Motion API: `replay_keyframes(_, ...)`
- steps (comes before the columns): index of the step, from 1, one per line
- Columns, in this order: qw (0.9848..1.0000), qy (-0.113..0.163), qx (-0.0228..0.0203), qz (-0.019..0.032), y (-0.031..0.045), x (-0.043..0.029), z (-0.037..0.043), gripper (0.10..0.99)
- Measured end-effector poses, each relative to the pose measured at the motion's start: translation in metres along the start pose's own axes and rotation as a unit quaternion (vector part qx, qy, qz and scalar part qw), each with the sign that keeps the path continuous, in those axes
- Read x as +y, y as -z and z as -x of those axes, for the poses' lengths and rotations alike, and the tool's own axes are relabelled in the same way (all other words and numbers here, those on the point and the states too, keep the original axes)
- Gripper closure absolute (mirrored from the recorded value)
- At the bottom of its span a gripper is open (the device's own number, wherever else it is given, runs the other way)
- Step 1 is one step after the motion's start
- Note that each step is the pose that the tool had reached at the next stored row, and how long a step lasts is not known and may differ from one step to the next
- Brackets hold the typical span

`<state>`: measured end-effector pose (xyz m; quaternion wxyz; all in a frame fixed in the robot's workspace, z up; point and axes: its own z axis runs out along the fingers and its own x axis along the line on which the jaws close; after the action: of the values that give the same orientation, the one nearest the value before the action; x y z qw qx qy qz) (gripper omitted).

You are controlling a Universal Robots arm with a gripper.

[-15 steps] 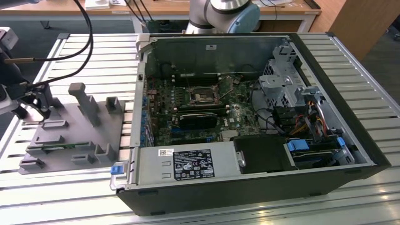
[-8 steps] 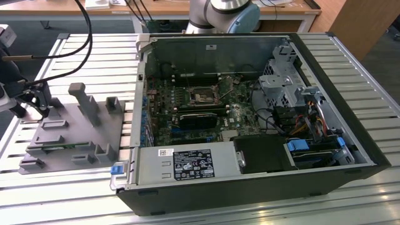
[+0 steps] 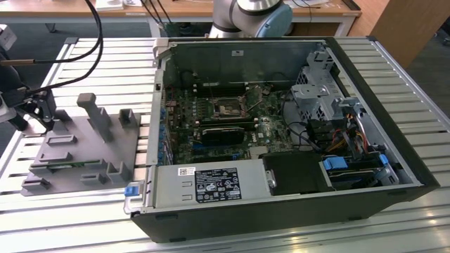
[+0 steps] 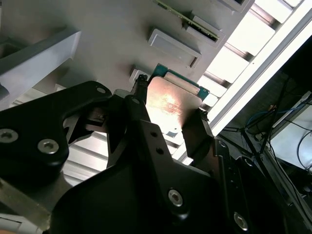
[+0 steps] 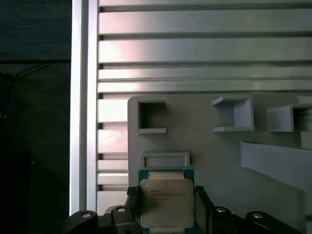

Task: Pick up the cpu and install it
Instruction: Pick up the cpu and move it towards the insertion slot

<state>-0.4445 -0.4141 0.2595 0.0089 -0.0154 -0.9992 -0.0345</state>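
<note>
1. Black two-fingered tool [image 5: 165, 193] is clenched on two opposite edges of the small square silvery-topped cpu [image 5: 166, 207], over a corner of the grey moulded tray [image 5: 219, 161], by an edge of the slatted metal tabletop [image 5: 195, 48].
2. Judged light, stiff and fragile underneath: hold it by the edges only.

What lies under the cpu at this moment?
The grey tray lies beneath the cpu, which sits between the fingers of the gripper. The chip covers the tray spot directly below, but they do not touch.
</note>
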Motion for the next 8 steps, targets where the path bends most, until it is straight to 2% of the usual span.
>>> replay_keyframes(8, 1.0, 0.0, -0.0001, 0.0, 0.0052, 0.0004, -0.0001, 0.549)
